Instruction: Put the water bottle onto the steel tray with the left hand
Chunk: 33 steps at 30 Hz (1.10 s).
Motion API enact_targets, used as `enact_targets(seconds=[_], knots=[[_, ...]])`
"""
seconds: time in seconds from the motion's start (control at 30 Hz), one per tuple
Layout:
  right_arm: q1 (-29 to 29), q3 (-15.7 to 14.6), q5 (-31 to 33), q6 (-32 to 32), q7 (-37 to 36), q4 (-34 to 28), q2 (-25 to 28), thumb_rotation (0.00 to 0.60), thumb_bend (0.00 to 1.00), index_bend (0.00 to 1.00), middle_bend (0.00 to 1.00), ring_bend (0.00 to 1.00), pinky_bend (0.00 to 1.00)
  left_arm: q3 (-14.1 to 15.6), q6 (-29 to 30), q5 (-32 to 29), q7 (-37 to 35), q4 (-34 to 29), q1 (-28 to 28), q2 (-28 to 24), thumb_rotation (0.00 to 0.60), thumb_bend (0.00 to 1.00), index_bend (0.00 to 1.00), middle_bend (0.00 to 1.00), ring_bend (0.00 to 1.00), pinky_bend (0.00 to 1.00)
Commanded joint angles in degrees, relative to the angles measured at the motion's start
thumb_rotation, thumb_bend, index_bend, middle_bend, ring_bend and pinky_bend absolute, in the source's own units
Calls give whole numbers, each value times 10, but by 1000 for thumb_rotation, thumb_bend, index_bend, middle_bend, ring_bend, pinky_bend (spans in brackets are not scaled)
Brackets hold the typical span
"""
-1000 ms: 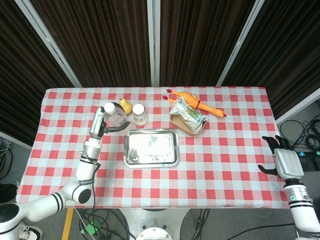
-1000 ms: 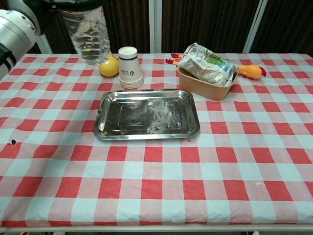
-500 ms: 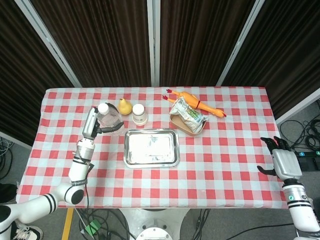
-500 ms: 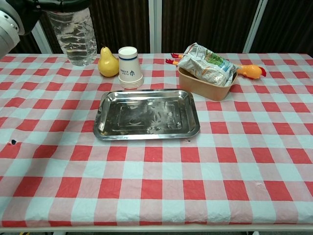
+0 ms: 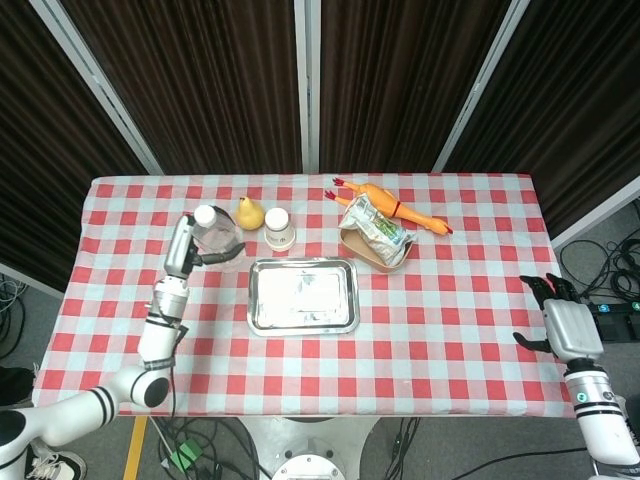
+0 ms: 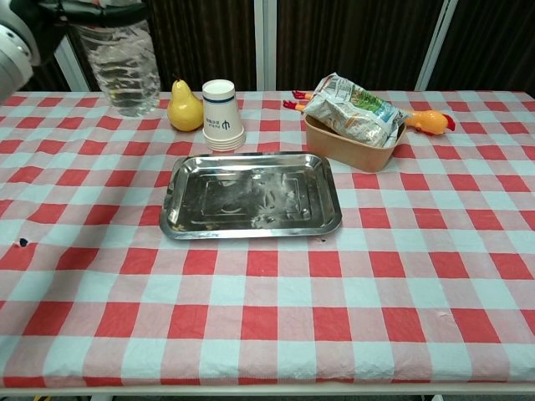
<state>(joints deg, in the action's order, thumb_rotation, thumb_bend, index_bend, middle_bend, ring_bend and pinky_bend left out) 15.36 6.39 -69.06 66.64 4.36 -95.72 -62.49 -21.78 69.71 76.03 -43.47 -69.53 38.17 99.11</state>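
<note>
My left hand [image 5: 186,250] grips a clear water bottle [image 5: 216,238] with a white cap, holding it upright above the table's left part. In the chest view the water bottle [image 6: 122,68] hangs at the upper left, and dark fingers [image 6: 92,9] wrap its top. The steel tray [image 5: 302,295] lies flat and bare at the table's middle, to the right of the bottle; the chest view shows the steel tray [image 6: 252,195] at centre. My right hand [image 5: 560,322] hangs off the table's right edge, fingers apart, holding nothing.
A yellow pear [image 6: 184,107] and a stack of paper cups [image 6: 221,115] stand just behind the tray. Further right, a tan bowl [image 6: 346,144] holds a snack bag [image 6: 353,107], and a rubber chicken [image 5: 400,211] lies behind it.
The left hand has carried the bottle leftward, away from the pear and cups, and is still moving. The pear, hidden behind the bottle a second ago, now shows fully. The right hand barely moved.
</note>
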Motion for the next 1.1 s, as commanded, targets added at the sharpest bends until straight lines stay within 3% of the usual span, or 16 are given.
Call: enact_targets(seconds=[0.03, 0.5, 1.1], knots=[[0, 2, 1, 0, -7, 1, 2, 600, 115, 122, 143, 0, 52, 7, 7, 10, 6, 31, 21, 47, 600, 239, 613, 711, 565, 577], [6, 7, 13, -18, -20, 10, 5, 600, 115, 122, 143, 0, 52, 17, 8, 14, -46, 247, 68, 207, 600, 234, 597, 700, 559, 571], [14, 7, 34, -38, -13, 20, 0, 600, 115, 122, 143, 0, 52, 18, 10, 5, -119, 413, 76, 309, 600, 231, 582, 688, 542, 555]])
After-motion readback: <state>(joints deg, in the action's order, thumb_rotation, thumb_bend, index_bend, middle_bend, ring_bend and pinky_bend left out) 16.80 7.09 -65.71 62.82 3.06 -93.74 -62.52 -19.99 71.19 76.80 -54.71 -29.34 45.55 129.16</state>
